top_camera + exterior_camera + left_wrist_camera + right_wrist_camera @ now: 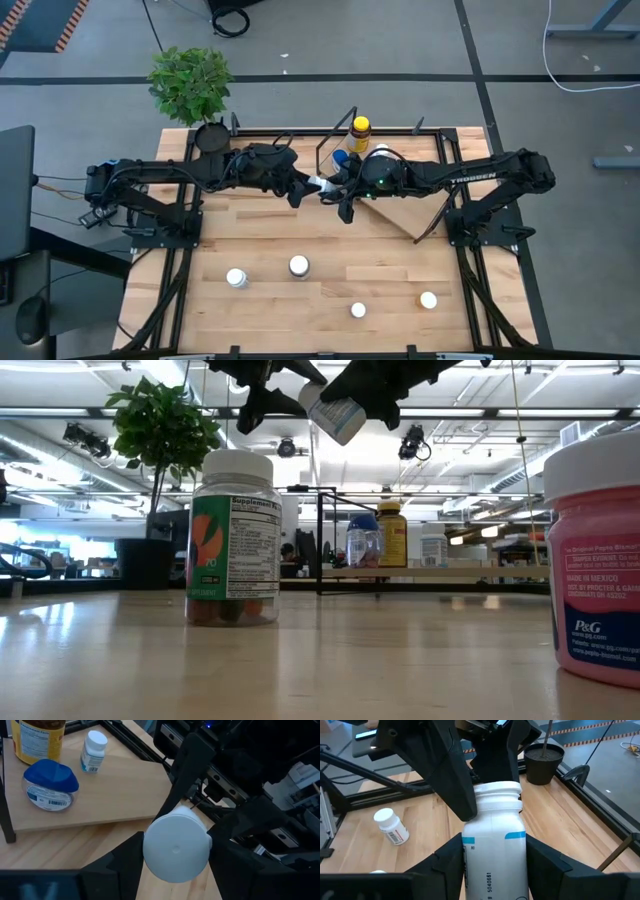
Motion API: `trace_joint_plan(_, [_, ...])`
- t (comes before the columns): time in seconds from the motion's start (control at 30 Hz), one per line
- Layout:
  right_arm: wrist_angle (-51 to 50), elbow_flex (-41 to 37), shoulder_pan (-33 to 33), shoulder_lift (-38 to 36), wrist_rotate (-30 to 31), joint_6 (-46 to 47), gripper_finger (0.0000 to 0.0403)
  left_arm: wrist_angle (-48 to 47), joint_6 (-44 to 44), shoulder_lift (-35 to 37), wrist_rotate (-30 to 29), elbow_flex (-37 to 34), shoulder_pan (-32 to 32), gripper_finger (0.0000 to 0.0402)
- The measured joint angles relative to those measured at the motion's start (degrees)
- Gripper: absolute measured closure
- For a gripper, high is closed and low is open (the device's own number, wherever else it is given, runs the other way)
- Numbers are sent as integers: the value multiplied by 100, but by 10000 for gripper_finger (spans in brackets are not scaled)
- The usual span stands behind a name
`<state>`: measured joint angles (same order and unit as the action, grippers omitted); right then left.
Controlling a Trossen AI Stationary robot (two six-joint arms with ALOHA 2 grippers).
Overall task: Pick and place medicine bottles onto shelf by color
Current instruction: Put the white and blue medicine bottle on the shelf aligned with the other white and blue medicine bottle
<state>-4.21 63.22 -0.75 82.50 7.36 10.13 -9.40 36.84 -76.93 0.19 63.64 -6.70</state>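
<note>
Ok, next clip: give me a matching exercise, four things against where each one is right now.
Things:
1. white bottle
2. yellow-capped bottle
3. pink bottle
4. pot

Places:
a. standing on the shelf
b. at the table's corner, holding the plant
c. in the air, gripped by the left gripper at its cap and the right gripper at its body
d. standing on the tabletop, closest to the low camera

Pairs: 1-c, 2-a, 3-d, 4-b
</note>
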Motion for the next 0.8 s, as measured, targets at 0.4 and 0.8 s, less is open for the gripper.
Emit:
trace_joint_plan(0.4, [-88,4,0,0,-142,0,220,185,0,0,8,-7,0,188])
trace_joint_plan(0.8, [-298,-36,7,36,-209,34,219,818,5,19,-38,26,2,183])
